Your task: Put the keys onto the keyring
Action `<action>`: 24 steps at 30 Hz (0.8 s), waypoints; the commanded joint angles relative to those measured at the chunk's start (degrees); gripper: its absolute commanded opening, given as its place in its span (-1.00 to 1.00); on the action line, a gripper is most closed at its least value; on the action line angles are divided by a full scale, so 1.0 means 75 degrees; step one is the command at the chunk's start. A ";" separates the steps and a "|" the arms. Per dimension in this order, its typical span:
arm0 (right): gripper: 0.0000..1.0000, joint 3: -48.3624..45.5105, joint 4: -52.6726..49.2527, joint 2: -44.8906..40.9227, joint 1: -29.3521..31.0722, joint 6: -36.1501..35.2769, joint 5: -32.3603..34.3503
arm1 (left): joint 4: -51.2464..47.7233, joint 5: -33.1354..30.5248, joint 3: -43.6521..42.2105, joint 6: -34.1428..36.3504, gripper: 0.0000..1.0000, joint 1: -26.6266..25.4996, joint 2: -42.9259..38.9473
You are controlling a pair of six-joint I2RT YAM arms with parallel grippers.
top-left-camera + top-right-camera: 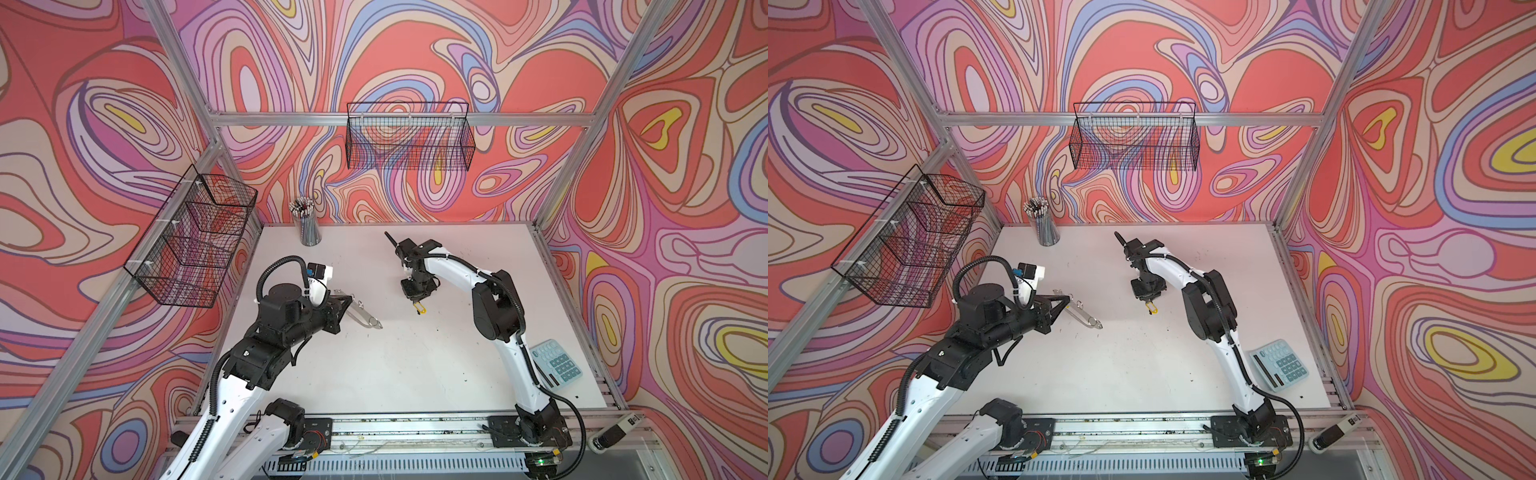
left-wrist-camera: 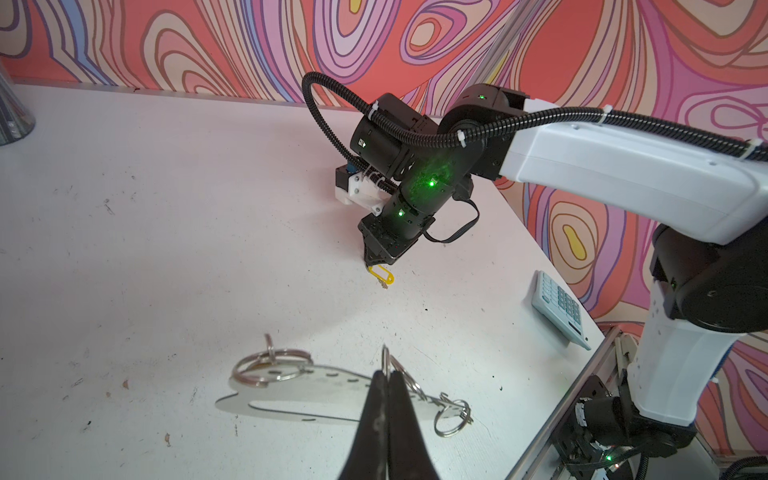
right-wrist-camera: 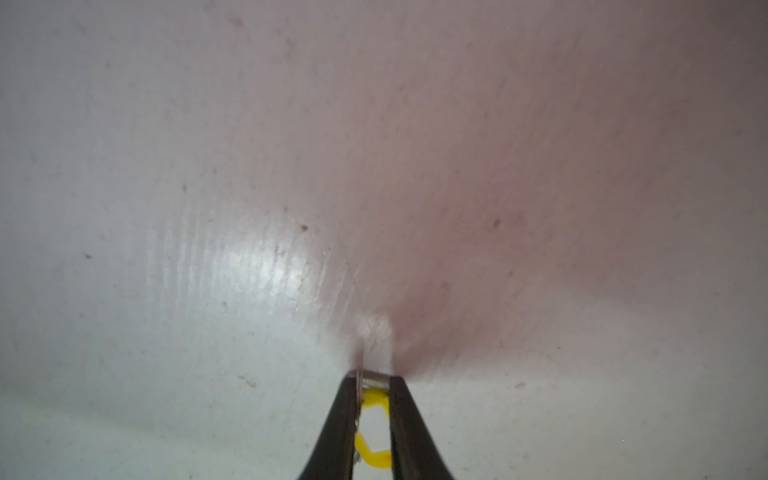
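Step in hand, as judged: pick-up of a key for threading. The right gripper stands low over the mid-worktop, pointing down. Its jaws are nearly closed and press on both sides of a yellow tag. The tag's small metal ring lies across the fingertips. Firmness of the hold cannot be confirmed. In the left wrist view the key shows only as a small stub beyond the tag, at or just above the surface. No second key can be made out in any view. The left gripper is clenched on the keyring, pinching it along the edge that carries the wire rings. The plate projects from the jaws at a slant, left of centre in both top views. Its far end does not touch the worktop. Keyring and key are well apart. Nothing is threaded yet, so the task is judged to be at an early stage. Next move calls for lifting the key clear without letting the tag slip. The key must then be carried across to the keyring and its ring lined up with one of the wire rings. That is fine work; a loose or skewed hold on the tag is the main risk.
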 commanded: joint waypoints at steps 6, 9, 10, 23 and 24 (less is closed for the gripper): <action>-0.77 0.0351 -0.0176 0.0211 -0.0055 -0.0080 -0.0152 | 0.0279 0.0189 -0.0094 -0.0098 -1.00 0.0114 -0.0066; -0.83 0.0455 -0.0176 0.0245 -0.0060 -0.0080 -0.0167 | 0.0290 0.0189 -0.0097 -0.0098 -1.00 0.0119 -0.0051; -0.85 0.0467 -0.0178 0.0245 -0.0058 -0.0069 -0.0167 | 0.0288 0.0189 -0.0095 -0.0098 -1.00 0.0118 -0.0045; -1.00 0.0089 -0.0152 0.0129 -0.0060 -0.0127 -0.0330 | 0.0307 0.0217 -0.0108 -0.0118 -1.00 0.0148 -0.0019; -1.00 0.0033 -0.0154 0.0091 -0.0060 -0.0137 -0.0326 | 0.0306 0.0213 -0.0104 -0.0121 -1.00 0.0147 -0.0019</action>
